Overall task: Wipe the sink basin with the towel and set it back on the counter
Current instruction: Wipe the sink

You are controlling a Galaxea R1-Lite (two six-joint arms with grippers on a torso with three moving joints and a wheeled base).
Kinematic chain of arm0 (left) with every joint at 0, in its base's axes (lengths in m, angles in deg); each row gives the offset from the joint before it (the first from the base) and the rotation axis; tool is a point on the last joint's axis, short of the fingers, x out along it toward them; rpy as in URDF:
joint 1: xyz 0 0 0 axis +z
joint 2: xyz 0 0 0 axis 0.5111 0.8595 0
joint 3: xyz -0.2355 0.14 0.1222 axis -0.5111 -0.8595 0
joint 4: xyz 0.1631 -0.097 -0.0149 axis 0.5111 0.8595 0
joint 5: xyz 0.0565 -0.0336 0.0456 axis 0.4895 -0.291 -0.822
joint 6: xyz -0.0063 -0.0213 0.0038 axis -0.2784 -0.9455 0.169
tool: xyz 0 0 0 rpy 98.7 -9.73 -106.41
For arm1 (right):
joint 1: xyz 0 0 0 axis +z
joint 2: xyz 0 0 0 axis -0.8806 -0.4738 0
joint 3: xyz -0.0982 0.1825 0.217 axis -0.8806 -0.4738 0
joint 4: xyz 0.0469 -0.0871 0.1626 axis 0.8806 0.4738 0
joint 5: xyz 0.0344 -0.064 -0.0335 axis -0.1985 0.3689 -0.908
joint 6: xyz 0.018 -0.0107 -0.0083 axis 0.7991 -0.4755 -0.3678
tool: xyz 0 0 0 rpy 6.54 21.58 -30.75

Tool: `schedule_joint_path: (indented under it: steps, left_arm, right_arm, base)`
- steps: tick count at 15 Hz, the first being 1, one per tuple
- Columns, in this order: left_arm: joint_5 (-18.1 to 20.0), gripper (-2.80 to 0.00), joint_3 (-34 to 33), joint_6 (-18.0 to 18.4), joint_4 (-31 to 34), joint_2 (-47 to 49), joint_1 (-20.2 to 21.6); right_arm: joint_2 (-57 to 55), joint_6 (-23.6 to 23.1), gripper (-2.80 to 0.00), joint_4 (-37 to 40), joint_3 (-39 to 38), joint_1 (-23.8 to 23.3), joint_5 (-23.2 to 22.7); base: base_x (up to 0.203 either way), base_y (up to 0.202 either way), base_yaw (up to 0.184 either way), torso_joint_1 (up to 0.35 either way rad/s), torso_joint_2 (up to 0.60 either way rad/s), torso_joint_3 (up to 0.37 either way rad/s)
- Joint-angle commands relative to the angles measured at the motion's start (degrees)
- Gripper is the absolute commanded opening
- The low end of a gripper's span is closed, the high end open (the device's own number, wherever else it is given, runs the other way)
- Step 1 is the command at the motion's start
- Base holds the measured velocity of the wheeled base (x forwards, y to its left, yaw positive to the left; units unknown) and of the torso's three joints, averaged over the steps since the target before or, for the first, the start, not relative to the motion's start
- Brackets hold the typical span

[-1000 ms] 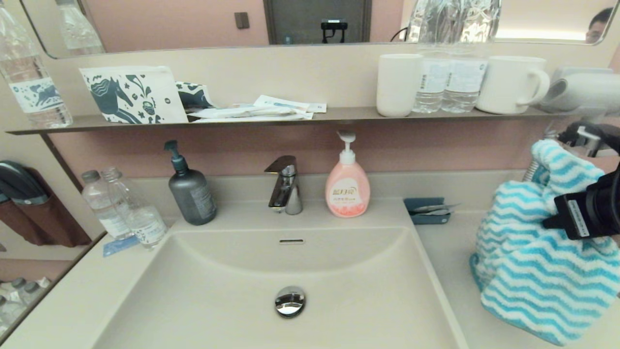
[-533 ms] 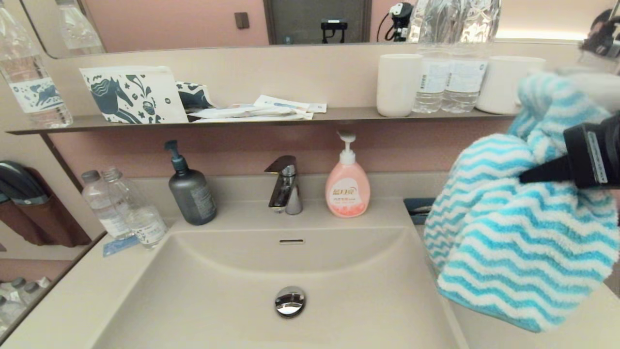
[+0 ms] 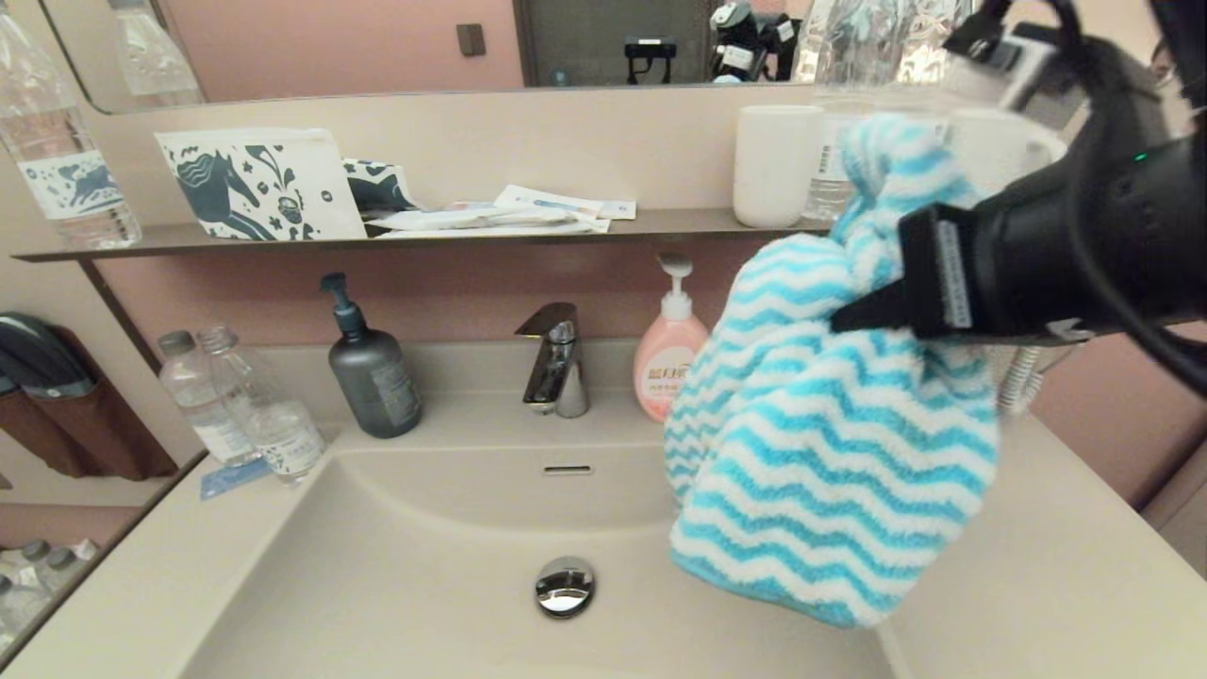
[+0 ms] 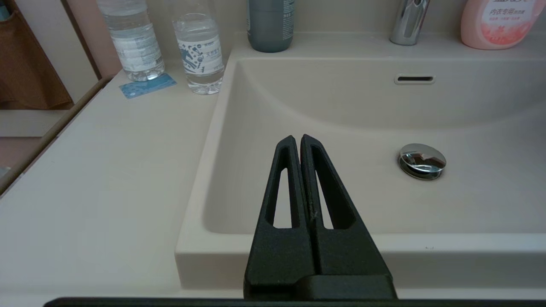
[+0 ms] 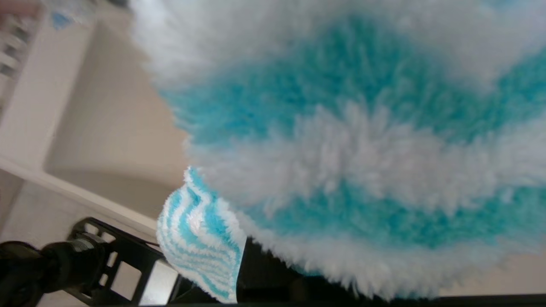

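Towel [image 3: 830,453] stripes, blue-green and white, fill the right side of the head view. The right gripper [image 3: 853,316] pinches the fluffy cloth near its top, and the rest hangs down in a big loose bunch. It is up in the air over the right part of the sink basin [image 3: 424,566], and it touches neither the basin nor the counter [image 3: 1037,566]. In the right wrist view the cloth [image 5: 362,149] is so close that it fills most of the picture (some of the black gripper shows at the bottom), with the basin [image 5: 106,128] behind it.

The left gripper [image 4: 297,143] sits low at the front edge of the sink, near the basin's left front corner. Its two black fingers [image 4: 286,179] are pressed together with nothing between them. Past its tips lie the basin floor [image 4: 341,128], the shiny round drain plug [image 4: 422,160] and the small overflow slot [image 4: 414,79].

At the back of the sink stands a silver tap [image 3: 554,363]. A dark grey pump bottle [image 3: 371,368] is left of it, and a pink soap bottle [image 3: 668,363] is right of it, partly behind the cloth. Two clear water bottles [image 3: 247,410] stand on the counter's left side. On the dark shelf [image 3: 424,234] above rests a white pouch with blue horses [image 3: 259,184].
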Motion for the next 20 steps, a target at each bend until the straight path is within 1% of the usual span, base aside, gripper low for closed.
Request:
schedule_joint_path:
  steps: [1,3,6,7,10,14,15,17,18,20]
  left_arm:
    - [0.0,-2.8,0.0,0.0,0.0,0.1,0.0]
    - [0.0,-2.8,0.0,0.0,0.0,0.1,0.0]
    - [0.0,-2.8,0.0,0.0,0.0,0.1,0.0]
    - [0.0,-2.8,0.0,0.0,0.0,0.1,0.0]
    - [0.0,-2.8,0.0,0.0,0.0,0.1,0.0]
    - [0.0,-2.8,0.0,0.0,0.0,0.1,0.0]
    - [0.0,-2.8,0.0,0.0,0.0,0.1,0.0]
    - [0.0,-2.8,0.0,0.0,0.0,0.1,0.0]
    - [0.0,-2.8,0.0,0.0,0.0,0.1,0.0]
    - [0.0,-2.8,0.0,0.0,0.0,0.1,0.0]
  right_arm:
    - [-8.4,0.8,-2.8,0.2,0.0,2.5,1.9]
    - [-14.7,1.1,-2.8,0.4,0.0,3.7,4.1]
    - [-23.4,1.3,-2.8,2.7,0.4,5.0,7.8]
    - [-25.6,1.3,-2.8,3.0,0.7,5.7,8.3]
    - [-31.4,1.3,-2.8,0.3,0.9,8.5,8.6]
    - [-37.8,1.6,-2.8,0.2,-1.4,11.9,9.2]
    - [-39.5,2.3,-2.8,0.2,-1.5,12.4,10.1]
    - [-42.8,3.2,-2.8,0.2,-2.9,12.8,13.9]
    - [-43.5,3.4,-2.8,0.0,-3.7,12.8,14.7]
    - [-45.0,5.7,-2.8,-0.3,-4.1,12.8,14.4]
  base:
    - [0.0,0.0,0.0,0.0,0.0,0.0]
    - [0.0,0.0,0.0,0.0,0.0,0.0]
    - [0.0,0.0,0.0,0.0,0.0,0.0]
    - [0.0,0.0,0.0,0.0,0.0,0.0]
    - [0.0,0.0,0.0,0.0,0.0,0.0]
    - [0.0,0.0,0.0,0.0,0.0,0.0]
    - [0.0,0.0,0.0,0.0,0.0,0.0]
    - [0.0,0.0,0.0,0.0,0.0,0.0]
    - [0.0,0.0,0.0,0.0,0.0,0.0]
    - [0.0,0.0,0.0,0.0,0.0,0.0]
